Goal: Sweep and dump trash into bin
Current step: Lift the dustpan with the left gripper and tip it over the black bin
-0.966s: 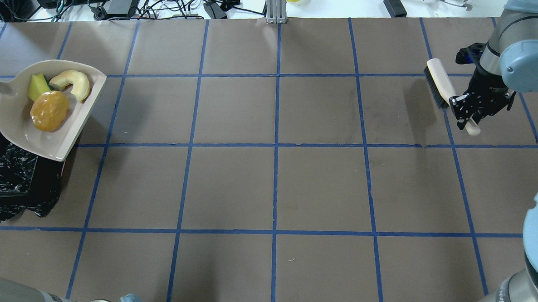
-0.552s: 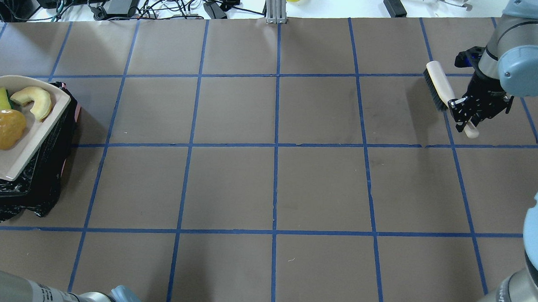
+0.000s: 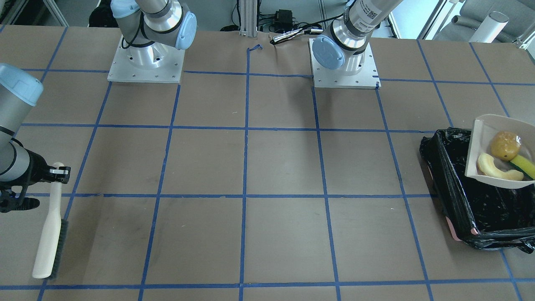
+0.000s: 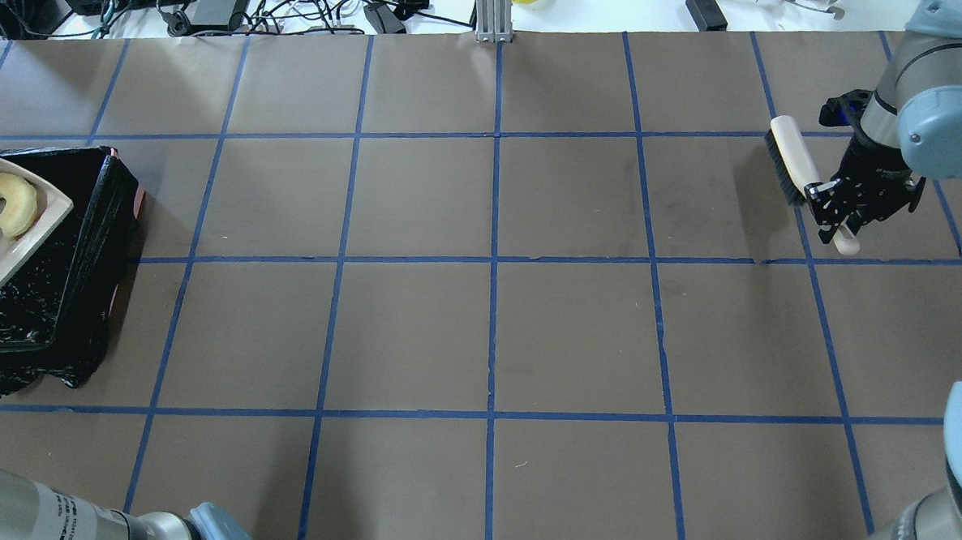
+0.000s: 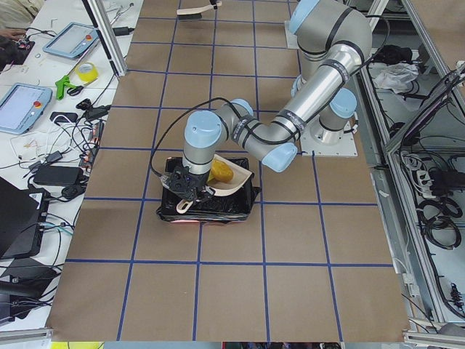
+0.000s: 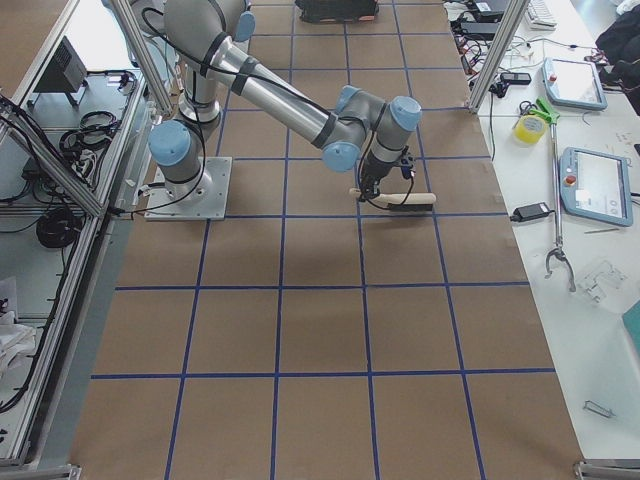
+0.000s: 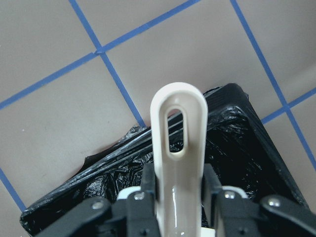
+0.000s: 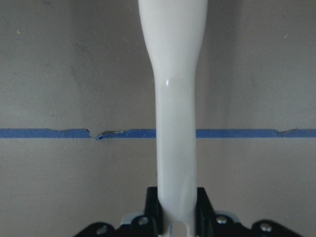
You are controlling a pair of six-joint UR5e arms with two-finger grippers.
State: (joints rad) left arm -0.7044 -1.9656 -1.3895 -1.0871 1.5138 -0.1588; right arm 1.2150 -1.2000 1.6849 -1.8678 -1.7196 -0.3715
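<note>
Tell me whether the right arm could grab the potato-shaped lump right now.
Probably not. The right gripper is shut on the brush at the far end of the table, while the potato-shaped lump sits in the dustpan, which the left gripper holds over the bin.

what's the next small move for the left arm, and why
Probably tilt the dustpan lip-down: it hangs over the open bin, and the lump, slice and sponge lie in it, not yet dumped.
</note>
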